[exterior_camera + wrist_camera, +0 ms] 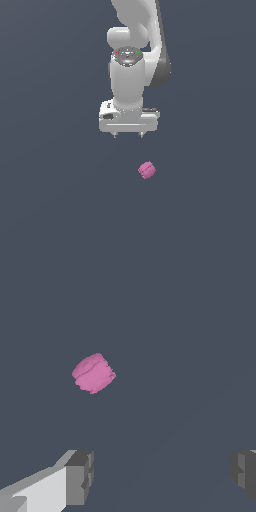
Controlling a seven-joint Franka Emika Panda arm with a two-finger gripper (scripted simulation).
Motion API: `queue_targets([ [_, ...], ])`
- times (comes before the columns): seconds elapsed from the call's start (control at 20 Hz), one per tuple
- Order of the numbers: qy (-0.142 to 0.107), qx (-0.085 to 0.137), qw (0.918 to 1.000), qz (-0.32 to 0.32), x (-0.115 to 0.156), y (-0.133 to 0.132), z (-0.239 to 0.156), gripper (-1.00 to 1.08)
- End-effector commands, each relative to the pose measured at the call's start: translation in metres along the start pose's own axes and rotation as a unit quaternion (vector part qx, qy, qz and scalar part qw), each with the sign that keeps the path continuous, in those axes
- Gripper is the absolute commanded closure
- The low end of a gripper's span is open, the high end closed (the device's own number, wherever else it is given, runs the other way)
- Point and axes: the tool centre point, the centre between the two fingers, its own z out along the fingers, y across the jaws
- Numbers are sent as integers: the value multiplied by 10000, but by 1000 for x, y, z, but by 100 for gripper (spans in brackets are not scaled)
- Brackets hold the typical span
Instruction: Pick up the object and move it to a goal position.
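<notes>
So far nothing is grasped: the gripper [128, 135] hangs with its fingers pointing down and set wide apart, empty between them. In the wrist view the two gray fingertips [80, 477] show far apart with only bare dark surface in the gap, which bears out the wide opening.

The object [147, 170], a small pink ridged lump, lies on the plain dark ground [50, 200] and is much smaller than the white hand above it. In the exterior view it sits at about five o'clock from the fingertips, near them but clearly apart, touching nothing. In the wrist view the lump [93, 373] is off the line between the fingers, so the hand is not yet centered over it.

The step in hand looks like the approach before the pick, with the whole carry to the goal yet to come. No goal marker is visible in either view, so where it must go cannot be told from here.

The next move calls for shifting the hand sideways toward that five o'clock spot until the lump lies midway between the fingers, then lowering and closing. Because the lump is rounded and small, an off-center squeeze could likely roll it away.
</notes>
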Motion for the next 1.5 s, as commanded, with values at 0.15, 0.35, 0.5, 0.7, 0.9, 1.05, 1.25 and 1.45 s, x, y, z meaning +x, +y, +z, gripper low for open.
queue_targets([
  [0.15,-15,2,10000,-42,-1,-4,1,-92],
  [0.35,-76,11,9997,-217,-4,-22,8,-92],
  [0.5,-113,16,9994,-320,-6,-33,11,-92],
  [0.7,-116,16,9994,-328,-7,-34,12,-92],
  [0.9,-120,13,9991,-403,-4,-35,14,-92],
  [1.05,-130,7,9984,-552,0,-38,18,-92],
  [1.25,-150,-2,9962,-862,10,-43,27,-92],
  [1.45,-178,-8,9913,-1305,23,-50,41,-92],
])
